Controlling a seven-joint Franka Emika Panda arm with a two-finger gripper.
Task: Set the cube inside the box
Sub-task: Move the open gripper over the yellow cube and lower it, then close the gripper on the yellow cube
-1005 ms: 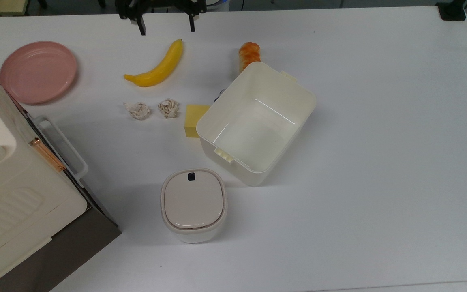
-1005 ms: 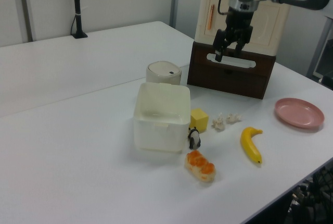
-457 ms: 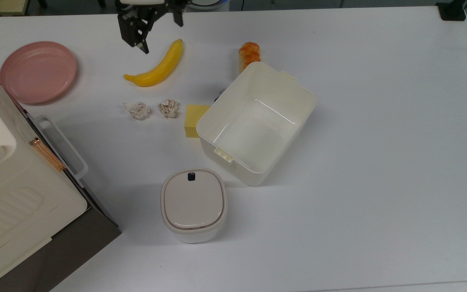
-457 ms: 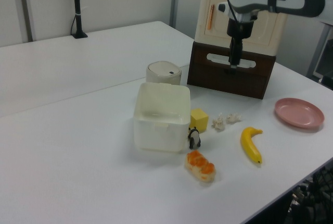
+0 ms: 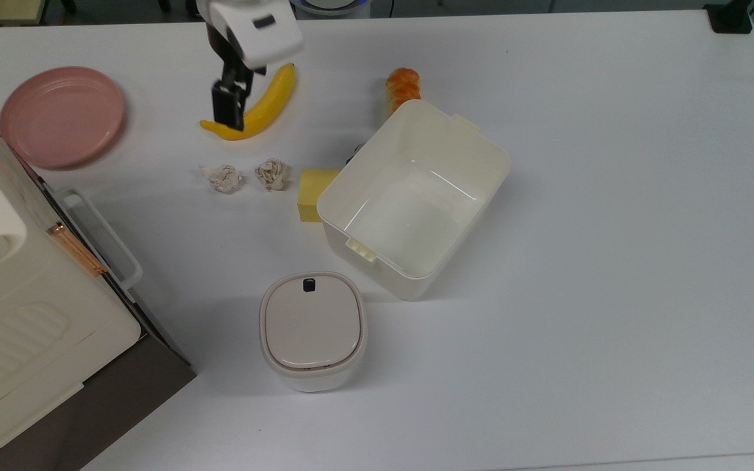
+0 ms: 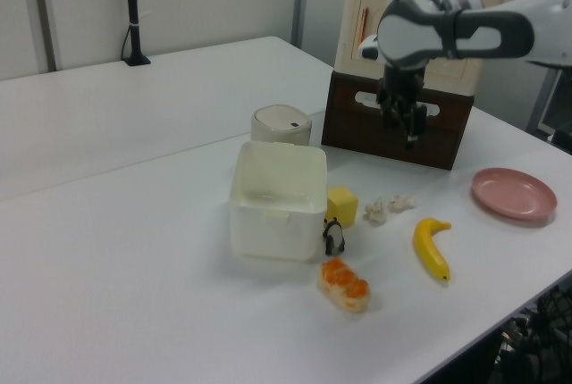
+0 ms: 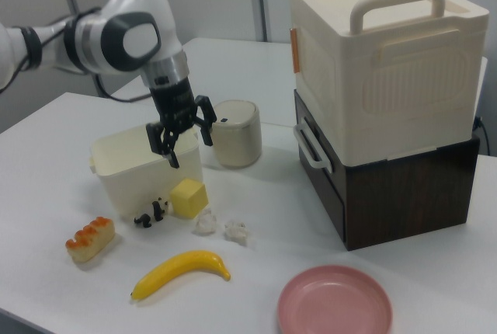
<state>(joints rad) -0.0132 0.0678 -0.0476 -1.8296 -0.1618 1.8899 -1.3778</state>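
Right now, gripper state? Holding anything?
Gripper: open, holding nothing, up in the air; the cube sits on the table beside the box.

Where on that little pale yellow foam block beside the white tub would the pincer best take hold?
Probably from straight above, closing on two opposite flat sides of the pale yellow foam block. In the top view its right side sits against the cream-white plastic tub, so the near and far faces, which look free, seem the safer pair. The open pincer hangs above the table.
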